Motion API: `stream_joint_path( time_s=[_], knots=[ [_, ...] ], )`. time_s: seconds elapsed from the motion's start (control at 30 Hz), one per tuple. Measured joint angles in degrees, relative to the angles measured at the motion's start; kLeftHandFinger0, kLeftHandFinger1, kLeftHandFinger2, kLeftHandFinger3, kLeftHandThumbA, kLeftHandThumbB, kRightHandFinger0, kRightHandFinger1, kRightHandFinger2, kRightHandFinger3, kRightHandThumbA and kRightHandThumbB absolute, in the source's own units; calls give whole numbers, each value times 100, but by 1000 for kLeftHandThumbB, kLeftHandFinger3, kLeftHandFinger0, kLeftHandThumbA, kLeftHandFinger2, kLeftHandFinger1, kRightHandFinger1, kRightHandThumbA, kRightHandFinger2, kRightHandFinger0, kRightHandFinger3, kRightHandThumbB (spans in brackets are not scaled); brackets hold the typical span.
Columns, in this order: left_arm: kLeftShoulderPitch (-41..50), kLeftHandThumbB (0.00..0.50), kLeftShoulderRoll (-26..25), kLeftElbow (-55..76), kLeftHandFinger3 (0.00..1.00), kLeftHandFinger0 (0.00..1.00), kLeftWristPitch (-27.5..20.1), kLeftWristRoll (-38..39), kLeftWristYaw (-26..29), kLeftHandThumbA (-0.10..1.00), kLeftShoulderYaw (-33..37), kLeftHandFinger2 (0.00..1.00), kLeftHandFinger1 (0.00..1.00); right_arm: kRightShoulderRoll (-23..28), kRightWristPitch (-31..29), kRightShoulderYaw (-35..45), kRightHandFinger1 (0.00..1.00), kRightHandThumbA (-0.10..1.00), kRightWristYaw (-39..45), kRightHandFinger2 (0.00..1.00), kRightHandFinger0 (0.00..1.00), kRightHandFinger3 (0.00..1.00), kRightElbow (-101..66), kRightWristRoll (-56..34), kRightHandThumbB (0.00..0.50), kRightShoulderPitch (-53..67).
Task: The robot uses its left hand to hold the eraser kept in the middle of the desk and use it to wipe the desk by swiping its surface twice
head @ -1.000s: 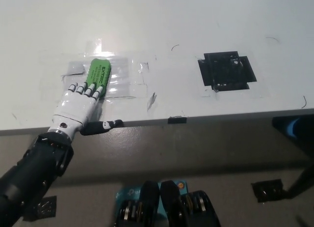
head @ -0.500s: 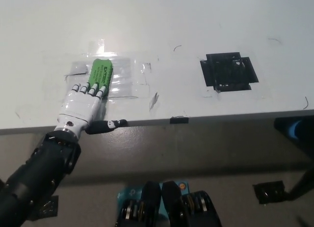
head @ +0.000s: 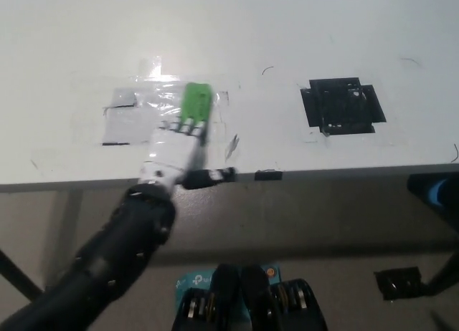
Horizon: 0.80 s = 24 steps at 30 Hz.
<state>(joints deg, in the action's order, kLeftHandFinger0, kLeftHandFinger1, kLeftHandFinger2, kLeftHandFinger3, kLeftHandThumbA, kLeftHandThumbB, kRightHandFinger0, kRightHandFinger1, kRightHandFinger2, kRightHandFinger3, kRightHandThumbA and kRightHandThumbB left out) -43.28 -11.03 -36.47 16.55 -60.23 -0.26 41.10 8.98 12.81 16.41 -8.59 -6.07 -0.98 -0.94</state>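
A green eraser (head: 196,102) lies on the white desk (head: 301,30), left of its middle, on a patch of clear shiny tape. My white left hand (head: 174,146) reaches in from the lower left over the front edge. Its fingers (head: 188,128) lie over the near end of the eraser and press on it, while the dark thumb (head: 214,177) sticks out to the right along the desk's edge. Only the far half of the eraser shows beyond the fingers. My right hand is out of the picture.
A square of black tape (head: 343,105) is stuck to the desk at the right. Clear tape (head: 128,110) covers the surface left of the eraser. The desk's front edge (head: 337,172) carries a small black tab (head: 268,175). Below it is grey floor.
My left hand has slid the eraser to the right across the taped patch, and the arm has swung in under it. The whole picture has also shifted slightly.
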Motion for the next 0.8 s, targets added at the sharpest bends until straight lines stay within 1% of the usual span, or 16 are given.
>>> stream_joint_path(
  time_s=[0.03,0.07,0.13,0.17,0.23,0.27,0.3,0.33,0.37,0.43,0.47,0.53,0.6,0.67,0.7,0.8],
  knots=[
    [-34,500,113,-53,1000,1000,-3,0,0,1000,15,1000,1000,2,2,-14,919,1000,0,810,927,848,-2,9,135,-13],
    [-76,500,238,-119,1000,1000,-16,0,0,1000,48,1000,1000,3,7,-28,918,1000,0,809,927,850,-8,16,138,-24],
    [-169,500,466,-245,1000,1000,-38,-2,1,1000,148,1000,1000,8,22,-44,916,1000,0,812,926,854,-18,30,132,-50],
    [-190,500,536,-263,1000,1000,-51,-2,1,1000,195,1000,1000,9,27,-57,917,1000,0,814,929,858,-21,38,123,-65],
    [-225,500,658,-300,1000,1000,-59,-4,1,1000,272,1000,1000,6,42,-77,917,1000,-1,815,930,859,-28,58,121,-86],
    [-244,500,700,-316,1000,1000,-62,-4,1,1000,299,1000,1000,6,50,-88,908,1000,-2,810,913,859,-28,71,107,-93],
    [-259,500,728,-336,1000,1000,-65,-5,1,1000,328,1000,1000,5,49,-98,903,1000,-3,803,909,850,-27,83,107,-99],
    [-280,500,740,-357,1000,1000,-66,-5,1,1000,346,1000,1000,3,50,-102,902,1000,-3,801,909,846,-27,89,96,-99],
    [-302,500,746,-387,1000,1000,-69,-5,1,1000,359,1000,1000,-3,50,-103,902,1000,-5,800,909,846,-27,93,94,-102],
    [-381,500,780,-511,1000,1000,-101,-5,1,1000,402,1000,1000,-7,50,-110,911,1000,-6,813,918,856,-26,100,120,-103],
    [-428,500,810,-599,1000,1000,-121,-5,1,1000,423,1000,1000,-8,51,-122,908,1000,-6,813,913,855,-26,109,116,-110],
    [-538,500,872,-774,1000,1000,-146,-6,2,1000,458,1000,1000,-17,50,-148,904,1000,-9,810,904,844,-26,126,91,-136],
    [-645,500,930,-979,1000,1000,-166,-7,3,1000,509,1000,1000,-19,50,-167,898,1000,-11,804,897,834,-27,160,91,-162],
    [-712,500,961,-1086,1000,1000,-178,-7,3,1000,541,1000,1000,-19,50,-181,894,1000,-12,801,892,832,-27,197,111,-179],
    [-750,500,981,-1160,1000,1000,-187,-8,6,1000,564,1000,1000,-18,50,-184,899,1000,-12,808,895,841,-27,210,107,-182],
    [-819,500,1031,-1287,1000,1000,-196,-8,10,1000,586,1000,1000,-18,50,-190,902,1000,-12,814,890,842,-27,231,123,-185]
  ],
)
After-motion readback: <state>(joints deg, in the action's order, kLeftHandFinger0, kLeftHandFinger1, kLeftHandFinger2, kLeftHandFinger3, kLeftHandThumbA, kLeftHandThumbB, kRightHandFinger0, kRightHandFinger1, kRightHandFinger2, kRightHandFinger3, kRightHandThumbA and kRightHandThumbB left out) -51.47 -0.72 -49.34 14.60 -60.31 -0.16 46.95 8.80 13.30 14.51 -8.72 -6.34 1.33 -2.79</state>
